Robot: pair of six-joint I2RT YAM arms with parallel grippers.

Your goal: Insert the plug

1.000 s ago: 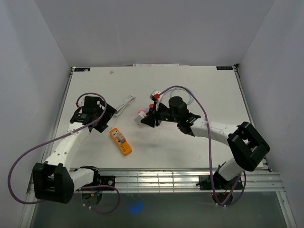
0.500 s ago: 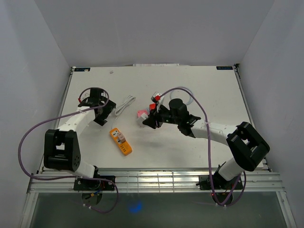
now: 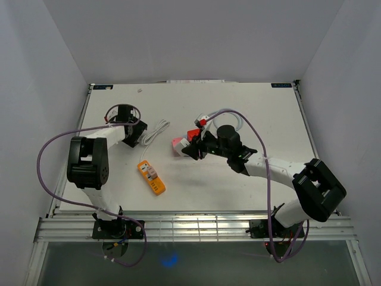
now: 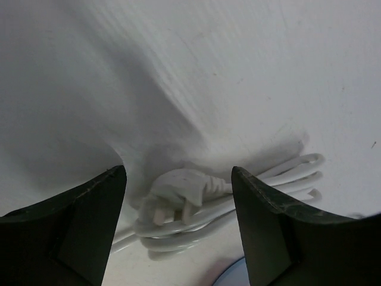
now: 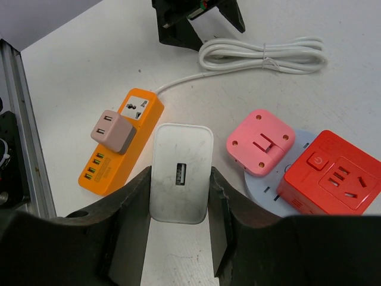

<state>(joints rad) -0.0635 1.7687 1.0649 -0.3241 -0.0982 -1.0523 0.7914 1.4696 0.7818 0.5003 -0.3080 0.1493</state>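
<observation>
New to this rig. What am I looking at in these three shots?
A left arm and a right arm, both robotic, are bolted at a table's near edge. One picture looks down from above; the other two come from a camera on each wrist. The right fingers grip a white charger. The left fingers stand open over the plug of a coiled white cable. Also lying there: an orange power strip with a pink block on it, a pink adapter and a red socket cube.
</observation>
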